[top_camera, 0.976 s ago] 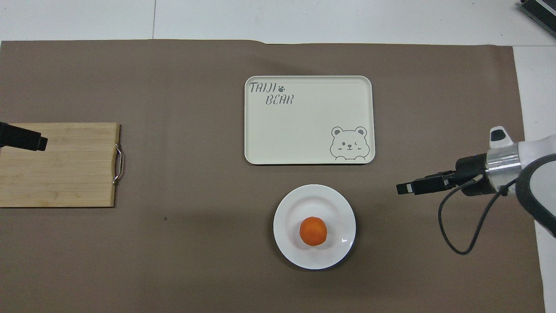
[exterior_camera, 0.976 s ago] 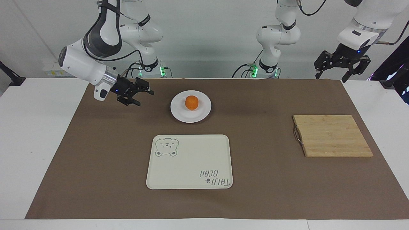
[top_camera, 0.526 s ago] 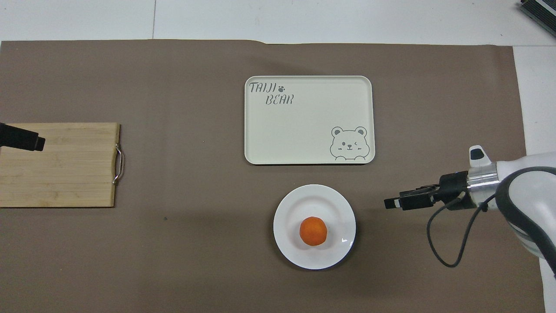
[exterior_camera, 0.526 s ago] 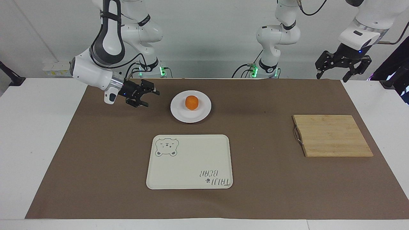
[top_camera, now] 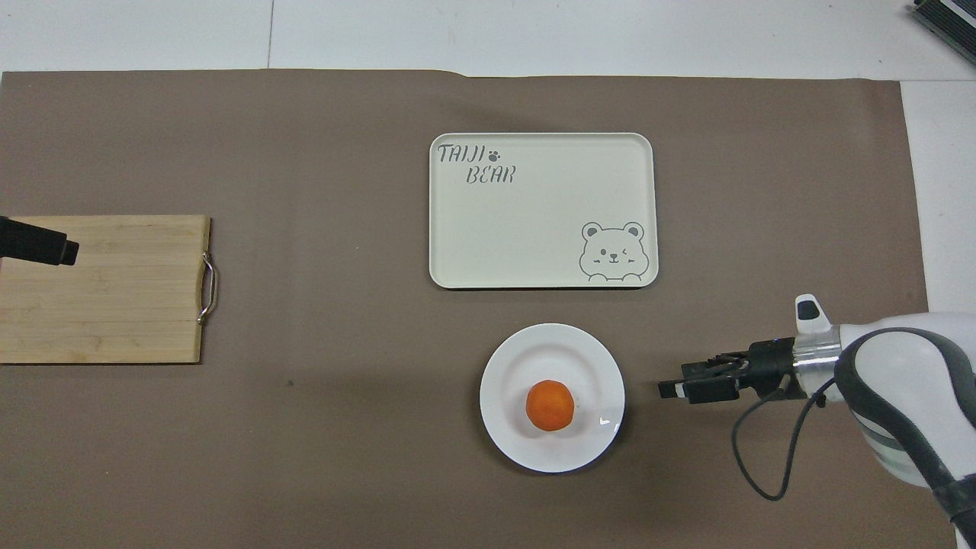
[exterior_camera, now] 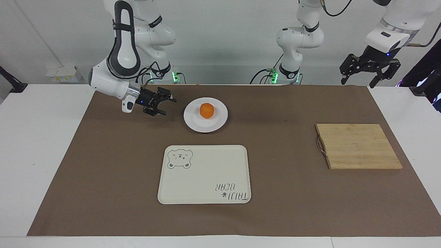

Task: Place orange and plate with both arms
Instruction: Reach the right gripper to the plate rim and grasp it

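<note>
Brown mat [exterior_camera: 103, 165] — right end effector [exterior_camera: 168, 106] closer to plate [exterior_camera: 193, 123]

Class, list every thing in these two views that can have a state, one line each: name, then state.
orange: resting on the plate, not held.
plate: flat on the mat, untouched.
tray: flat, nothing on it.
cutting board: flat, nothing on it.
right gripper: open, low beside the plate, apart from it.
left gripper: open, raised, waiting at the left arm's end of the table.

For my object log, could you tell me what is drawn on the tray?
The cream tray carries a grey bear face and "TAIJI BEAR" lettering, clearest in the overhead view.
</note>
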